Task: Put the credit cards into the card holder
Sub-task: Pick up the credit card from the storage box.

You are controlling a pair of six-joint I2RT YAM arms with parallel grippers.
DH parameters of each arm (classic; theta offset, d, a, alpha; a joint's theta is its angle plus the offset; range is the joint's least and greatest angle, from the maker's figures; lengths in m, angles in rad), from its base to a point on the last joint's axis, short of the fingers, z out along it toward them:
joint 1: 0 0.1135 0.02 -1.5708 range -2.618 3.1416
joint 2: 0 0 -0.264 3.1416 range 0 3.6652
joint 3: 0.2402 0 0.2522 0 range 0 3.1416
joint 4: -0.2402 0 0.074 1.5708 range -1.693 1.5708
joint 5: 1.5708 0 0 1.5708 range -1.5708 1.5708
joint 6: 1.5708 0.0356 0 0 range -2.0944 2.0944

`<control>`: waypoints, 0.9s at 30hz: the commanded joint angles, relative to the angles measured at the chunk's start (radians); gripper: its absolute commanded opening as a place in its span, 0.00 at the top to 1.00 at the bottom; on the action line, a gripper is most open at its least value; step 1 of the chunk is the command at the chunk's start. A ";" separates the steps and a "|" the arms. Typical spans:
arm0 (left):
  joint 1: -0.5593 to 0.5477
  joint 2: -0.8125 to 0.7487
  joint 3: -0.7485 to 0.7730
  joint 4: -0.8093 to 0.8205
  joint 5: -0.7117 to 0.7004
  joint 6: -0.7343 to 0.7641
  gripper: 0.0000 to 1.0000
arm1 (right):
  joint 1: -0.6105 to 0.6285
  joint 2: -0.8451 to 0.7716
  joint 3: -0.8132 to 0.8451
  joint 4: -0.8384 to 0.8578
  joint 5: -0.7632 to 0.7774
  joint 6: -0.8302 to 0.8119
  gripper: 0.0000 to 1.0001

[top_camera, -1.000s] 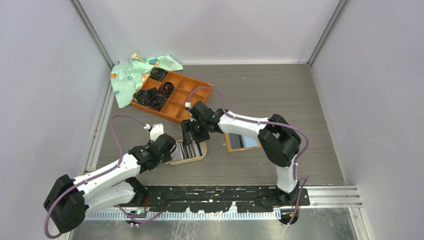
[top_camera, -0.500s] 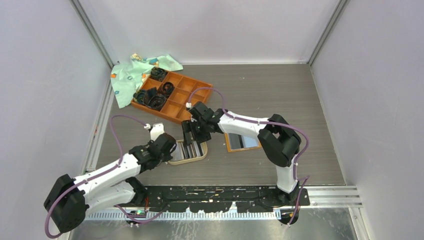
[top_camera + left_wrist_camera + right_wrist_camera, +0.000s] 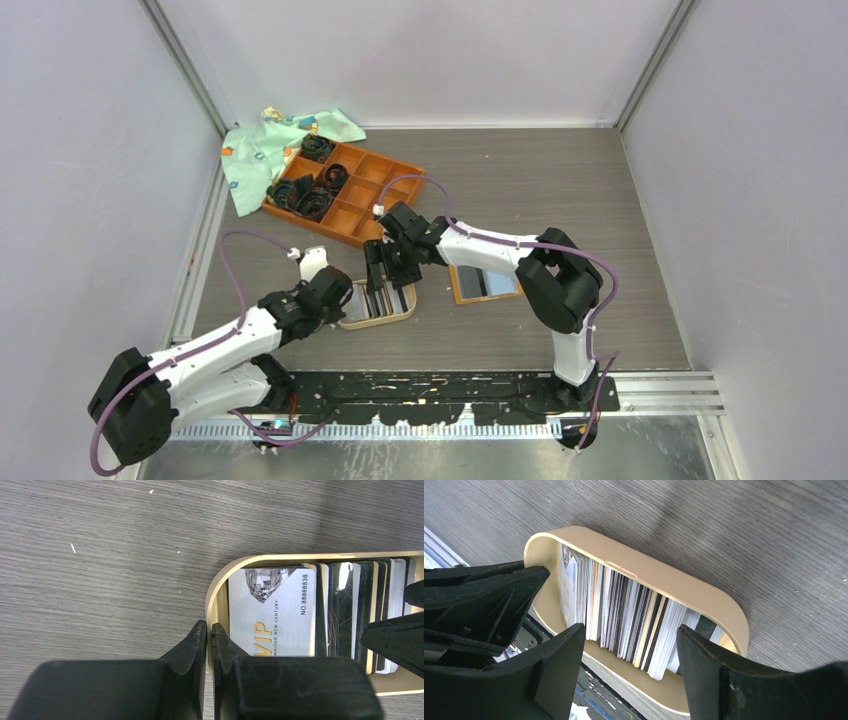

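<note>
Top external view: credit cards (image 3: pixel 380 302) stood packed in tan dish (image 3: pixel 375 325) at frame centre, card holder (image 3: pixel 482 285) lay just right of it. The right fingers (image 3: pixel 556 672) were apart astride the cards; left fingers (image 3: pixel 190 650) clamped on dish rim.

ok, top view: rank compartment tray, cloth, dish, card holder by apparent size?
1. compartment tray
2. cloth, part covered by the tray
3. dish and card holder: look alike, both partly hidden, not ranked

Seeing an orange compartment tray (image 3: pixel 385 180) lying at ten o'clock on the grey wood-grain table (image 3: pixel 600 200), holding black coils (image 3: pixel 313 203) in its left cells. Finding a mint patterned cloth (image 3: pixel 255 150) bunching against its ten o'clock side, and a tan-rimmed dish (image 3: pixel 375 322) sitting at eight o'clock.
</note>
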 commanded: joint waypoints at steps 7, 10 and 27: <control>-0.003 -0.001 -0.006 0.101 0.062 -0.069 0.97 | -0.009 -0.030 -0.023 0.137 -0.178 0.090 0.30; -0.003 -0.002 -0.011 0.106 0.066 -0.080 0.98 | -0.023 -0.035 -0.043 0.180 -0.229 0.116 0.33; -0.003 0.012 -0.025 0.145 0.092 -0.110 1.00 | -0.047 0.036 -0.047 0.184 -0.258 0.105 0.47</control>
